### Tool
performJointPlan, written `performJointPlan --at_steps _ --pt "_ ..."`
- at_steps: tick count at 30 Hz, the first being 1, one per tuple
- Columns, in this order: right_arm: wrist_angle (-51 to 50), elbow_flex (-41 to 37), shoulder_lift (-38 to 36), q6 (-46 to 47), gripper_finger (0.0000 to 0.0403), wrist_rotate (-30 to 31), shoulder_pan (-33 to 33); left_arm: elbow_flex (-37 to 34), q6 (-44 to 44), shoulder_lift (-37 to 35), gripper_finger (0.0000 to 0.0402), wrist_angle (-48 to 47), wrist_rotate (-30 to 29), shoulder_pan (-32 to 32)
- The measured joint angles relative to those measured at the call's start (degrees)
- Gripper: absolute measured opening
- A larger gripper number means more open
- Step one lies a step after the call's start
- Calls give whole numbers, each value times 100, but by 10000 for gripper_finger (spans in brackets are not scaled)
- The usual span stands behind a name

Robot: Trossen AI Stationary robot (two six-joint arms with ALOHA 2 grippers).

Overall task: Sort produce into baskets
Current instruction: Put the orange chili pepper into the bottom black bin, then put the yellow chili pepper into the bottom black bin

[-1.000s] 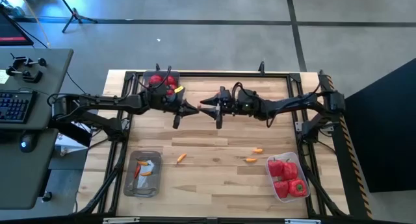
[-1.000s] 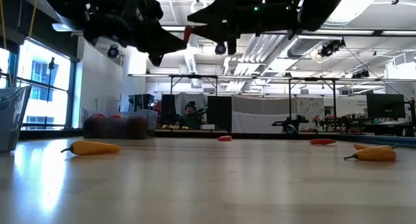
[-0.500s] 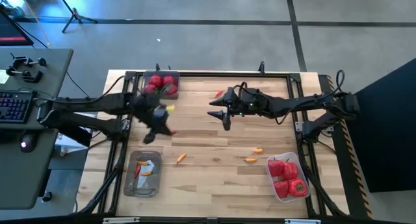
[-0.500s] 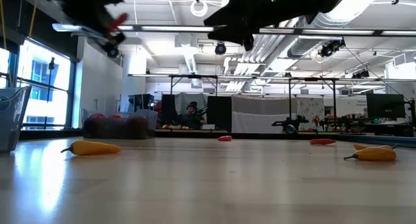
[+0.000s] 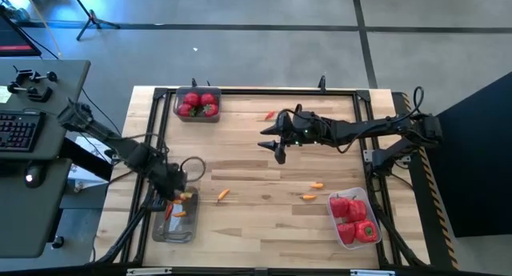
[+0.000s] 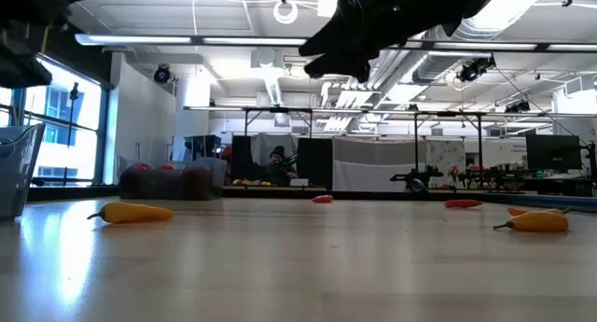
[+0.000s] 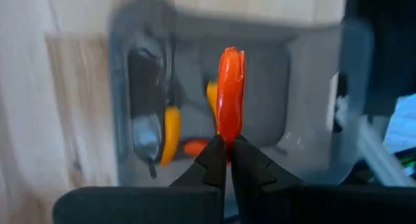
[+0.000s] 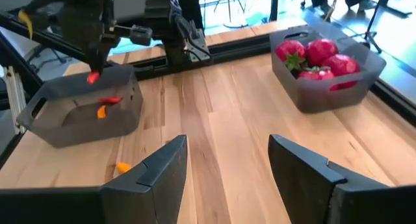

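While a slim red pepper piece (image 7: 229,97) is pinched upright between the closed fingers of the left gripper (image 5: 173,192), it is held directly over the near-left tub (image 5: 158,228), into which its release is judged the step in hand. In that tub two or three orange and red pieces (image 7: 171,130) are already seen; an exact count cannot be made. The near-right tub (image 5: 340,230) is filled with about four red bell peppers (image 5: 355,220).

On the bare counter (image 5: 264,228) three slim orange pieces are counted: one (image 5: 223,194) just beside the near-left tub, and two (image 5: 312,191) near the pepper tub. Farther back, one small red piece (image 5: 270,114) lies loose.

The right gripper (image 5: 278,142) is held above mid-counter, fingers partly open and empty. At the far edge, the third tub (image 5: 197,117) holds about four round red fruits (image 5: 198,103).

The sorting is judged well advanced: peppers and fruits appear binned, while four loose pieces and the held one remain.
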Motion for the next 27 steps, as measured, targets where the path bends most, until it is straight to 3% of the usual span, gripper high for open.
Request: performJointPlan --at_steps 8,17,22,27 --pt "-196 0 0 122 206 161 33 -195 -344 573 23 22 -223 -499" --pt "-754 0 0 473 215 447 254 -173 -246 793 135 36 -129 -589" --pt "-1645 0 -124 736 235 564 416 254 650 787 167 56 -325 -527" --pt "-3038 0 -543 1139 240 637 558 576 1820 692 137 322 -744 23"
